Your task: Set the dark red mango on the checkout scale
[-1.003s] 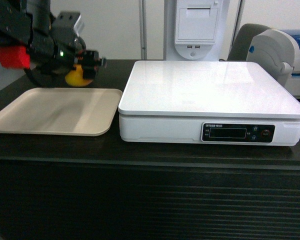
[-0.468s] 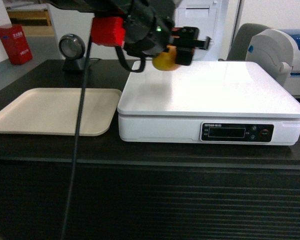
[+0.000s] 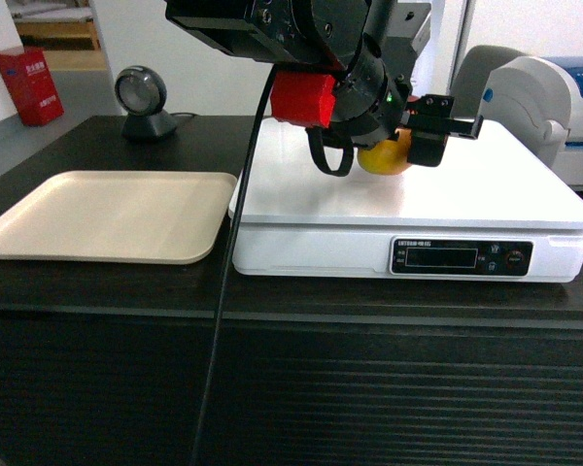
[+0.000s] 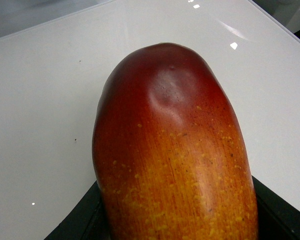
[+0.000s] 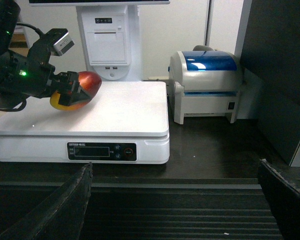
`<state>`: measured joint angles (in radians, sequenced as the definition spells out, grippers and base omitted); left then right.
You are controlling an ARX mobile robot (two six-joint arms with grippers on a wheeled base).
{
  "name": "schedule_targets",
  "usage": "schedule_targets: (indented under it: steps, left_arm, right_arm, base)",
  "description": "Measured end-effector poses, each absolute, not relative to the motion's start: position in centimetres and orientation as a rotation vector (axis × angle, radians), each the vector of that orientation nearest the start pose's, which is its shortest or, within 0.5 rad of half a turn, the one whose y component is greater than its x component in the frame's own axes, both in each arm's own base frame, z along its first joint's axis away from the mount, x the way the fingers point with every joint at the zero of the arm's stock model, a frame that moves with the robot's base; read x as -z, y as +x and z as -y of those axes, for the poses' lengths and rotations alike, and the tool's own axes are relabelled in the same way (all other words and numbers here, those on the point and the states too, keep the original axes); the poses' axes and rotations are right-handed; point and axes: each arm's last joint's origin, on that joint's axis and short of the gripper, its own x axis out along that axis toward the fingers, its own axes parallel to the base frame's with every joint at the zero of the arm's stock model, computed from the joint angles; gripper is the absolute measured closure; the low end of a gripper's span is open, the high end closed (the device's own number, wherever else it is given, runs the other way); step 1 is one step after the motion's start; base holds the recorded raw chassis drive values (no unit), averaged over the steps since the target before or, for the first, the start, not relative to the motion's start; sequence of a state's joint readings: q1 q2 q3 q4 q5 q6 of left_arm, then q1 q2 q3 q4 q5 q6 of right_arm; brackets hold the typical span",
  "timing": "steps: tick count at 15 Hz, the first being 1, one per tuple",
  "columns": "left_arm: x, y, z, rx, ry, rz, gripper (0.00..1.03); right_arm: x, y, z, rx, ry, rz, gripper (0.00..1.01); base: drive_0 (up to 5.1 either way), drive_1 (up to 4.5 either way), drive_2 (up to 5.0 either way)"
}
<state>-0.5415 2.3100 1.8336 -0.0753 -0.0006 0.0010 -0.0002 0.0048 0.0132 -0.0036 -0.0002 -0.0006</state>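
My left gripper (image 3: pixel 403 144) is shut on the dark red mango (image 3: pixel 381 159), holding it low over the middle of the white scale (image 3: pixel 486 189). I cannot tell whether the fruit touches the glossy top. In the left wrist view the mango (image 4: pixel 170 145) fills the frame, its red end pointing away, with black fingers (image 4: pixel 85 222) at both sides and the scale top (image 4: pixel 40 100) beneath. The right wrist view shows the mango (image 5: pixel 85 85) over the scale (image 5: pixel 125 112). My right gripper (image 5: pixel 175 205) is open and empty, in front of the checkout (image 5: pixel 190 210) with its ribbed front.
A flat beige tray (image 3: pixel 107 214) lies left of the scale on the counter (image 3: pixel 97 291). A round scanner (image 3: pixel 141 97) stands behind it. A blue-and-white label printer (image 5: pixel 207 85) sits right of the scale, and a white kiosk printer (image 5: pixel 110 40) behind it.
The left arm has carried the mango rightward, from behind the beige tray to over the scale's left edge and now over the middle of the scale top.
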Motion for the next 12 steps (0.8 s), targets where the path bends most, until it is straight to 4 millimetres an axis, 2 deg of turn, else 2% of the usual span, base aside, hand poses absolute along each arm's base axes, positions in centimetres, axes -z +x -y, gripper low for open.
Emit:
schedule_targets:
  steps: [5, 7, 10, 11, 12]
  left_arm:
    - [-17.7, 45.7, 27.7, 0.505, 0.145, -0.597, 0.44]
    - [-17.9, 45.8, 27.6, 0.498, 0.146, -0.601, 0.44]
    - [-18.0, 46.1, 27.5, 0.5, 0.132, -0.575, 0.1]
    - [-18.3, 46.0, 27.5, 0.504, 0.129, -0.562, 0.03]
    - [-18.6, 45.9, 27.4, 0.508, 0.123, -0.544, 0.06]
  right_arm:
    - [-16.7, 9.7, 0.0, 0.0, -0.001, 0.005, 0.03]
    - [-16.7, 9.7, 0.0, 0.0, -0.001, 0.005, 0.03]
    - [-16.7, 9.7, 0.0, 0.0, -0.001, 0.005, 0.03]
    - [-16.7, 9.7, 0.0, 0.0, -0.001, 0.005, 0.03]
    - [-16.7, 9.7, 0.0, 0.0, -0.001, 0.005, 0.03]
  base:
    - [0.0, 0.0, 0.0]
    - [0.0, 0.0, 0.0]
    - [0.0, 0.0, 0.0]
    - [0.0, 0.0, 0.0]
    - [0.0, 0.0, 0.0]
